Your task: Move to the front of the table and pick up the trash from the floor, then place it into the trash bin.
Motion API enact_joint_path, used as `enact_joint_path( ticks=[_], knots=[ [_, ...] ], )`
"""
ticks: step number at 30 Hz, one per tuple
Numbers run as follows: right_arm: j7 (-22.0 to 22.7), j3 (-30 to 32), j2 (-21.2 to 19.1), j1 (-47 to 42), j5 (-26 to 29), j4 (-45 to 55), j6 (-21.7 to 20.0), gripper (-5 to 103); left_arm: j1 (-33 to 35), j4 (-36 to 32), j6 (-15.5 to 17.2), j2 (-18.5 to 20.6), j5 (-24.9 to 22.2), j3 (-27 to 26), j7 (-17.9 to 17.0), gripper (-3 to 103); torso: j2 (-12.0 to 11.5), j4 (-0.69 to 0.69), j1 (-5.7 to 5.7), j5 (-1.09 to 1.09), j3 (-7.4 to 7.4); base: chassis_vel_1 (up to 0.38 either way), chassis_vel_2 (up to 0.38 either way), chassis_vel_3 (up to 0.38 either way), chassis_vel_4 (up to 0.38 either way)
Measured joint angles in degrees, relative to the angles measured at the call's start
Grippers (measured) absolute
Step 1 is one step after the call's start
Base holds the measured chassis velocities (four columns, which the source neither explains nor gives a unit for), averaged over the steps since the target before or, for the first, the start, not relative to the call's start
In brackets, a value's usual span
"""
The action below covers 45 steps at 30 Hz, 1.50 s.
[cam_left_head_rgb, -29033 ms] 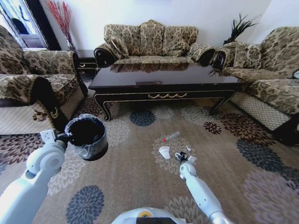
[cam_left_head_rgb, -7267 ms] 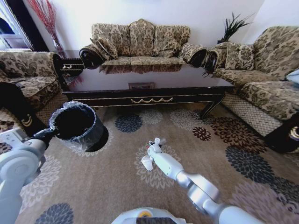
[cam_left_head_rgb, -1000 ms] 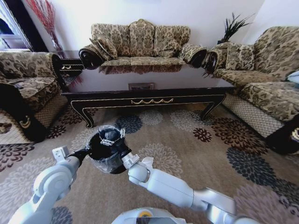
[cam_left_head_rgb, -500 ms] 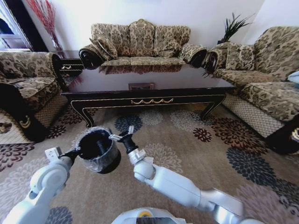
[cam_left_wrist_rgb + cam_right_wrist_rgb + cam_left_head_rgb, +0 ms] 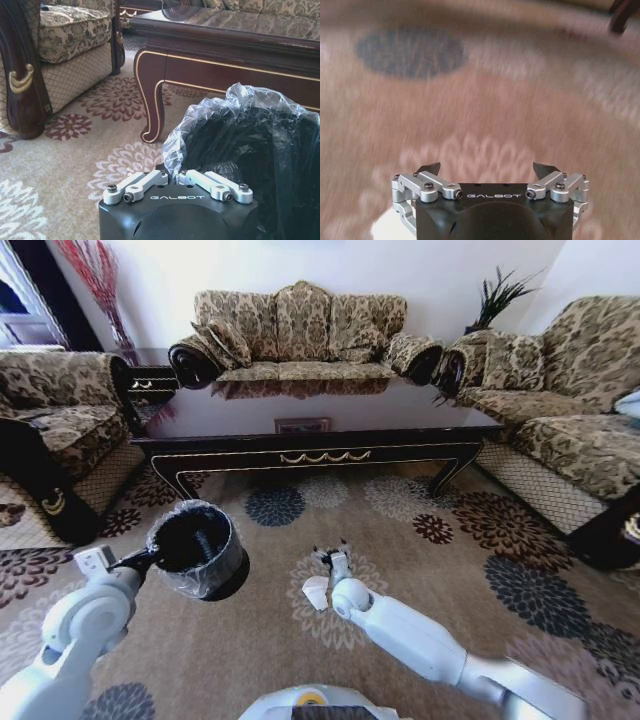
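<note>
The dark glossy table [image 5: 318, 433] stands across the patterned floor [image 5: 430, 570] ahead of me. My left gripper [image 5: 148, 559] is shut on the rim of the black bag-lined trash bin [image 5: 197, 548] and holds it off the carpet; in the left wrist view its fingers [image 5: 145, 181] pinch the bin's liner [image 5: 250, 135]. My right gripper [image 5: 331, 554] hangs open and holds nothing, over a flower medallion. One piece of trash, a crumpled white paper cup [image 5: 315, 590], lies on the floor just beside it. In the right wrist view the gripper [image 5: 488, 169] stands wide open over blurred carpet.
Patterned sofas [image 5: 300, 330] ring the table at the back, the left [image 5: 50, 410] and the right [image 5: 570, 410]. A small dark side table [image 5: 150, 375] fills the back left corner. A curved table leg [image 5: 150, 100] stands close to the held bin. Open carpet lies on the right.
My right gripper has left the bin's mouth and swung up and right over the carpet beside the white cup, still open. The left arm has carried the bin slightly left.
</note>
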Motion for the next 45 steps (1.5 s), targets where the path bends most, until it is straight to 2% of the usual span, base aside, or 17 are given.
enact_joint_path(
  ticks=[2, 5, 9, 14, 24, 32, 35, 36, 39, 40, 41, 44, 45],
  knots=[
    [0.0, -0.78, 0.79, -0.66, 0.98, -1.04, -1.43, 100, 0.34, -0.33, 0.0, -0.01, -0.01, -0.51, 0.0, 4, 0.0, 0.01, 0.0, 0.0, 0.0, 0.0, 0.0, 0.0, 0.0],
    [-1.17, -2.26, 2.64, -1.61, -0.26, -2.81, -1.48, 100, 0.66, -0.73, 0.04, -0.03, -0.04, -1.19, -0.03, 4, 0.0, 0.0, 0.0, -0.01, 0.0, 0.0, 0.0, 0.0, 0.0],
    [-4.34, -4.12, 7.19, -2.4, -5.47, -6.38, 1.63, 100, 1.06, -1.66, 0.17, -0.38, -0.34, -1.68, -0.15, 4, 0.0, 0.01, 0.0, -0.01, 0.0, 0.0, 0.0, 0.0, 0.0],
    [-4.68, -6.02, 10.52, -2.14, -6.28, -9.17, 2.29, 100, 1.28, -2.26, 0.31, -0.61, -0.94, -2.34, -0.37, 4, 0.0, 0.01, 0.0, -0.02, 0.0, 0.0, 0.0, 0.0, 0.0],
    [-4.56, -5.68, 10.87, -1.92, -6.99, -11.99, 2.31, 100, 1.14, -2.59, 0.39, -0.74, -1.95, -2.43, -0.38, 4, 0.0, 0.0, 0.0, -0.01, 0.0, 0.0, 0.0, 0.0, 0.0],
    [-7.39, -3.39, 13.08, -2.19, -7.84, -19.15, 4.07, 102, 0.72, -2.76, 0.47, -0.13, -2.07, -1.97, -0.37, 4, 0.0, 0.0, 0.0, -0.01, 0.0, 0.0, 0.0, 0.0, 0.0],
    [-7.97, -2.5, 13.83, -1.92, -8.21, -22.33, 4.2, 88, 0.72, -2.76, 0.52, 0.0, -2.23, -2.03, -0.39, 4, 0.0, 0.0, 0.0, -0.01, 0.0, 0.0, 0.0, 0.0, 0.0],
    [-7.97, -2.5, 13.83, -1.92, -8.21, -22.33, 4.2, 88, 0.72, -2.76, 0.52, 0.0, -2.23, -2.03, -0.39, 4, 0.0, 0.0, 0.0, -0.01, 0.0, 0.0, 0.0, 0.0, 0.0],
    [-8.42, -2.25, 13.7, -1.98, -9.02, -23.61, 4.34, 71, 0.71, -2.88, 0.54, -0.04, -2.35, -2.06, -0.44, 4, 0.0, 0.01, 0.0, -0.01, 0.0, 0.0, 0.0, 0.0, 0.0],
    [-8.42, -2.25, 13.7, -1.98, -9.02, -23.61, 4.34, 71, 0.71, -2.88, 0.54, -0.04, -2.35, -2.06, -0.44, 4, 0.0, 0.01, 0.0, -0.01, 0.0, 0.0, 0.0, 0.0, 0.0],
    [-8.54, -2.15, 13.58, -2.13, -9.39, -23.75, 4.5, 66, 0.69, -2.91, 0.55, -0.06, -2.37, -2.06, -0.45, 4, 0.0, 0.0, 0.0, -0.01, 0.0, 0.0, 0.0, 0.0, 0.0],
    [-8.58, -2.01, 13.32, -2.44, -9.56, -23.37, 4.65, 61, 0.66, -2.91, 0.55, -0.09, -2.38, -2.06, -0.48, 4, 0.0, 0.0, 0.0, -0.01, 0.0, 0.0, 0.0, 0.0, 0.0],
    [-8.57, -2.0, 13.12, -2.62, -9.56, -22.72, 4.78, 55, 0.66, -2.91, 0.55, -0.15, -2.37, -2.06, -0.5, 4, 0.0, 0.0, 0.0, -0.01, 0.0, 0.0, 0.0, 0.0, 0.0]
  ],
)
